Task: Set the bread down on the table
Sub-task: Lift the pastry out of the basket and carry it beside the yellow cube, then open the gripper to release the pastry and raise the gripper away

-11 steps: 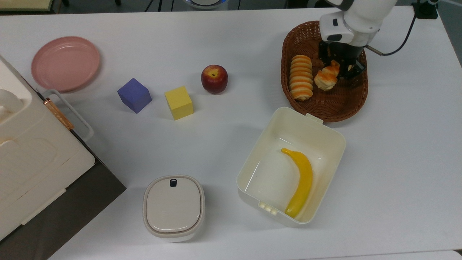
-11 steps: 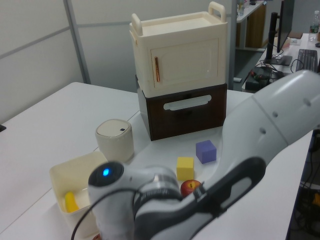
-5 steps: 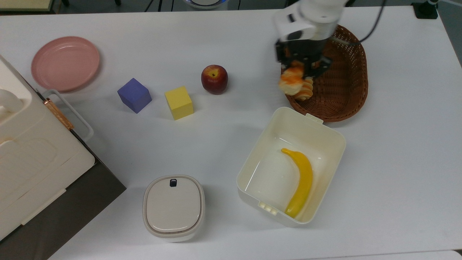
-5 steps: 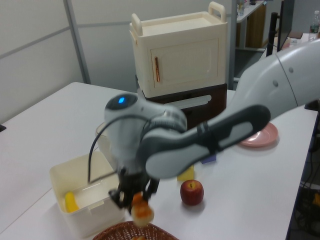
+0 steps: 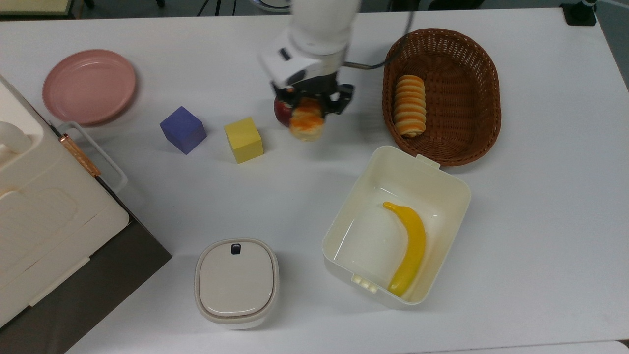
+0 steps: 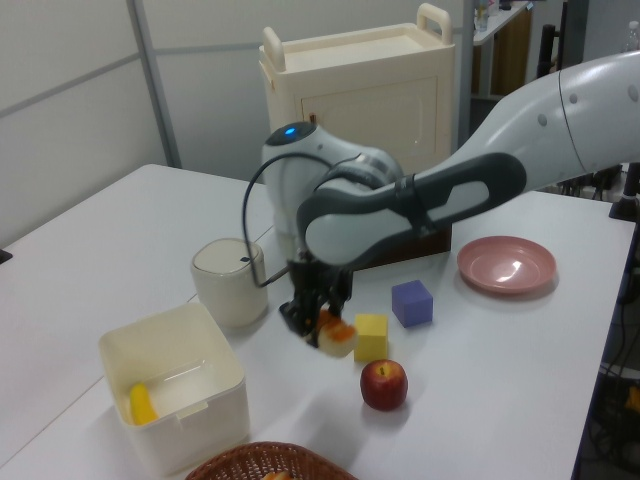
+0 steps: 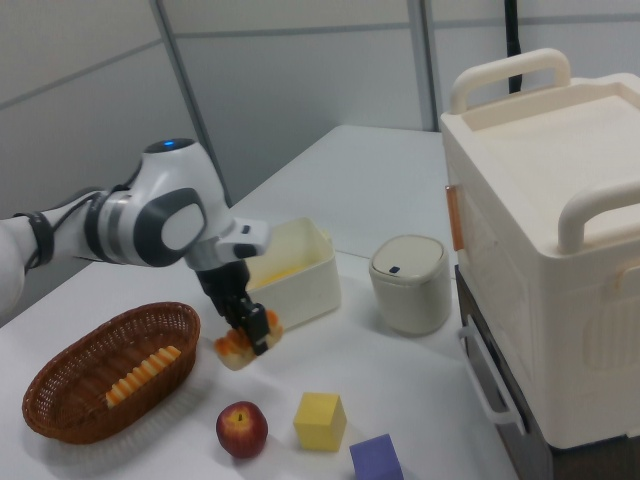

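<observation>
Pink plate (image 5: 89, 86): far left in the top view, well apart from your work; ignore it.
Cabinet (image 6: 357, 140): standing at the table's left edge in the top view, well clear of your path.
Purple block (image 5: 183, 130): left of the yellow one, apart from it, not in your path.
Yellow block (image 5: 243, 139): just beside your load on the top view's left; in the left view it sits right next to the bun, so don't drift that way.
Lidded pot (image 5: 236, 282): near edge, well apart.
Apple (image 7: 241, 429): this is your obstacle; in the top view the bun overlaps it, and the right view puts it low on the table, near the claw.
Claw (image 5: 310, 109): clamped on the bread, fingers pointing down, carried above the table.
Bread (image 5: 307, 123): hanging under the claw, off the surface, long axis roughly level, across the fingers; out of the basket, not yet set down.
Table (image 5: 540, 206): bare white patch lies just toward the near side, between the yellow block and the tub; I'd judge that the spot to lower onto.
Tub (image 5: 444, 187): holds a banana (image 5: 409, 246), near right; stay short of its rim.
Basket (image 5: 480, 125): far right, striped roll (image 5: 410, 104) lying inside.
</observation>
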